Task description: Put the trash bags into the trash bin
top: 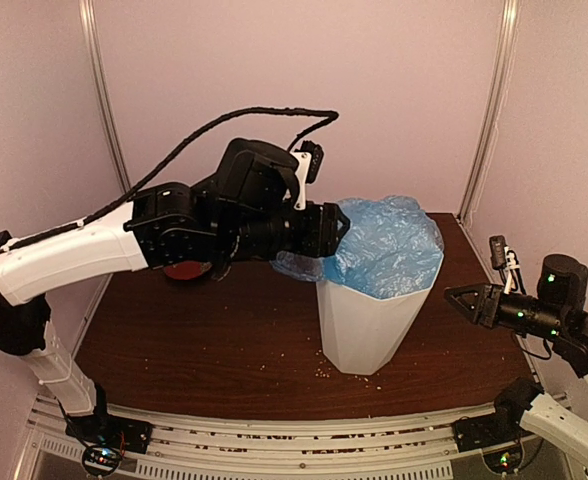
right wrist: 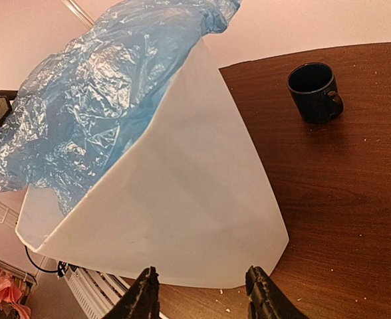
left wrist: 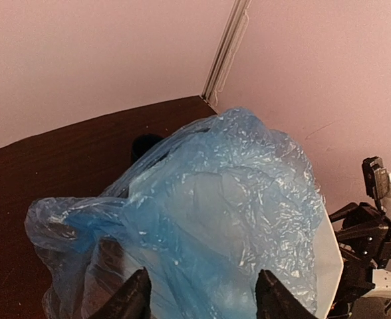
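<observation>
Trash bag (top: 389, 245) atop trash bin (top: 359, 325), right at left claw (top: 336, 235).

My right gripper (right wrist: 203, 299) shows two dark fingers (right wrist: 142, 298) spread apart, nothing between them; just ahead stands the white trash bin (right wrist: 182, 199); crinkled blue trash bags (right wrist: 96, 100) bulge from its mouth, upper left; a dark blue mug (right wrist: 313, 92) sits far ahead, right, on the brown table (right wrist: 348, 199).

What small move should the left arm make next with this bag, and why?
Probably close the left end effector on the loose film between its open fingers and tuck it down into the trash bin. The trash bag billows above the rim, and a fold hangs outside the bin's left wall.
</observation>
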`<move>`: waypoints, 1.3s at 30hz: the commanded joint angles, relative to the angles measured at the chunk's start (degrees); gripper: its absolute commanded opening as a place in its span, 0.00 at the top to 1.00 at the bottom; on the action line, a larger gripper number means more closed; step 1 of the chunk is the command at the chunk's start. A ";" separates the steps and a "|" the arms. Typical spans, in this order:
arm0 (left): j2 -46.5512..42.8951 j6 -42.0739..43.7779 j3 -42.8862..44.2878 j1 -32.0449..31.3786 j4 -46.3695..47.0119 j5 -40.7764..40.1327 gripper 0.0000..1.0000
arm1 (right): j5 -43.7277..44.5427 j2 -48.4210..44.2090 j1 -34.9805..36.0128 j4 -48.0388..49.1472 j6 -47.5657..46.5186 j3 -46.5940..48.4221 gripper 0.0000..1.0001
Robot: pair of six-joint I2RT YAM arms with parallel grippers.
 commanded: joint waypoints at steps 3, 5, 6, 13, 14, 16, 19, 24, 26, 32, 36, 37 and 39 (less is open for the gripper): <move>1.88 0.31 3.03 0.69 3.48 5.30 0.58 | 0.36 -0.11 -0.35 0.99 -0.04 0.22 0.54; 3.22 0.31 4.16 0.64 3.48 6.93 0.66 | 0.36 -0.26 -0.28 0.92 -0.01 0.16 0.54; 3.74 0.33 4.68 0.62 3.52 7.64 0.71 | 0.32 -0.27 -0.27 0.86 -0.03 0.29 0.54; 4.17 4.97 3.56 -3.30 10.41 11.09 1.00 | 0.58 -0.46 -0.27 0.94 -0.12 0.29 0.54; 4.41 6.63 3.53 -4.43 11.16 11.77 1.00 | 0.62 -0.47 -0.29 1.02 -0.13 0.36 0.54; 5.18 8.85 3.65 -6.85 11.73 11.35 1.00 | 0.71 -0.55 -0.27 0.98 -0.10 0.43 0.54; 6.32 11.59 2.53 -9.87 12.32 10.11 1.00 | 0.84 -1.27 -0.27 1.01 -0.03 0.54 0.55; 9.98 14.88 0.83 -13.95 13.20 8.13 1.00 | 1.60 -2.53 -0.27 0.35 0.66 1.31 0.55; 11.52 16.10 0.64 -15.22 13.20 6.66 1.00 | 2.00 -3.12 -0.28 -0.37 1.23 2.81 0.55; 15.43 16.94 -0.75 -17.66 13.27 2.32 1.00 | 2.38 -2.96 -0.25 -5.52 1.92 12.94 0.57; 16.82 16.89 -0.98 -18.23 13.73 0.17 1.00 | -3.63 -0.54 -0.28 -7.04 1.59 17.97 0.51; 16.75 16.89 -1.22 -18.31 14.15 -0.42 1.00 | -4.73 0.11 -0.32 -7.64 1.04 18.61 0.48; 16.11 17.41 -2.04 -18.64 15.71 -0.99 0.82 | -4.95 1.04 -0.30 -8.97 -1.02 19.64 0.45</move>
